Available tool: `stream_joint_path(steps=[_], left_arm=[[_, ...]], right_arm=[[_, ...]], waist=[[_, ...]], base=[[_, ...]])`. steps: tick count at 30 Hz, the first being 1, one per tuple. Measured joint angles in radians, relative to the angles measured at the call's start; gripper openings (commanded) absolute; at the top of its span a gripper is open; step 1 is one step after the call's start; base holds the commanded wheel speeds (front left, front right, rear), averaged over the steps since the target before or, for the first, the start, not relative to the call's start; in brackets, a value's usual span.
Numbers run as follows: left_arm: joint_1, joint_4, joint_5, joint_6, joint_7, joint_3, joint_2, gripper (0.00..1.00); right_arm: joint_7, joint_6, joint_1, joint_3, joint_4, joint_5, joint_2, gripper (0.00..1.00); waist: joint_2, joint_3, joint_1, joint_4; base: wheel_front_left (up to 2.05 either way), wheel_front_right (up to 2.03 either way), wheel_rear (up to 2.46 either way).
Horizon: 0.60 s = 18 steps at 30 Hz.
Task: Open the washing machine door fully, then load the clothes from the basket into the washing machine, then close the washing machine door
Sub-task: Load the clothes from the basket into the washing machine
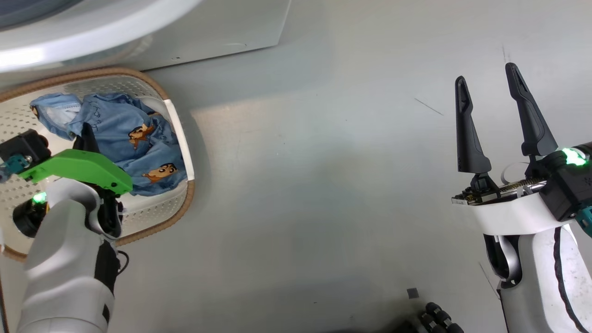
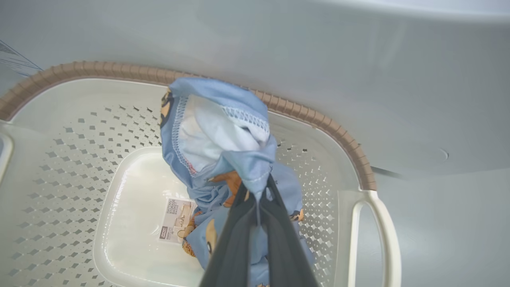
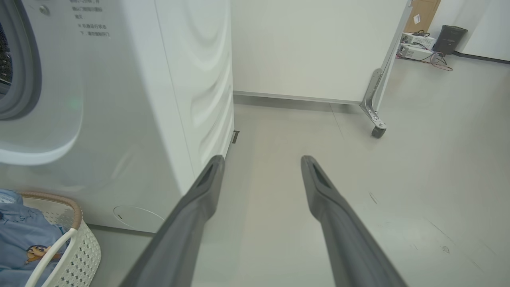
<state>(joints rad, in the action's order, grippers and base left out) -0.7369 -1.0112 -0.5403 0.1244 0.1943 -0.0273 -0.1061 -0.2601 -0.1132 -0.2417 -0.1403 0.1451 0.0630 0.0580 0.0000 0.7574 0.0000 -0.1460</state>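
Note:
The cream perforated basket (image 1: 181, 203) with its brown rim stands on the floor against the white washing machine (image 1: 222, 32). The blue clothes (image 1: 134, 138) with cartoon prints lie in it. My left gripper (image 1: 88, 133) reaches down into the basket. In the left wrist view that gripper (image 2: 259, 196) is shut on a bunched fold of the clothes (image 2: 215, 131), raised above the basket floor and its label (image 2: 177, 220). My right gripper (image 1: 485, 76) hangs open over bare floor, holding nothing. The washing machine door is out of view. The grey gasket (image 3: 20, 79) shows at the machine's front.
A white partition panel (image 3: 318, 44) on a caster (image 3: 378, 130) stands behind the washing machine (image 3: 131, 99). Boxes, cables and a dark bin (image 3: 448, 38) sit far off. Grey floor stretches right of the basket (image 3: 79, 251). A dark ribbed part (image 1: 437, 319) shows at the bottom edge.

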Motion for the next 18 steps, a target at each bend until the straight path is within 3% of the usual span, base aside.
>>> stream_joint_path(steps=[7,18], left_arm=[[0.063,0.062,-0.025,0.003,0.046,0.031,0.05,0.0],[0.207,0.196,-0.023,0.003,0.058,0.067,0.048,0.0]], right_arm=[[0.0,0.0,-0.001,0.007,-0.037,0.001,0.004,1.0],[0.0,-0.009,0.027,0.006,-0.084,0.017,0.004,1.0]], waist=[[0.0,-0.094,0.0,0.044],[0.0,-0.252,0.0,0.104]], base=[[0.0,0.0,0.0],[0.0,0.0,0.0]])
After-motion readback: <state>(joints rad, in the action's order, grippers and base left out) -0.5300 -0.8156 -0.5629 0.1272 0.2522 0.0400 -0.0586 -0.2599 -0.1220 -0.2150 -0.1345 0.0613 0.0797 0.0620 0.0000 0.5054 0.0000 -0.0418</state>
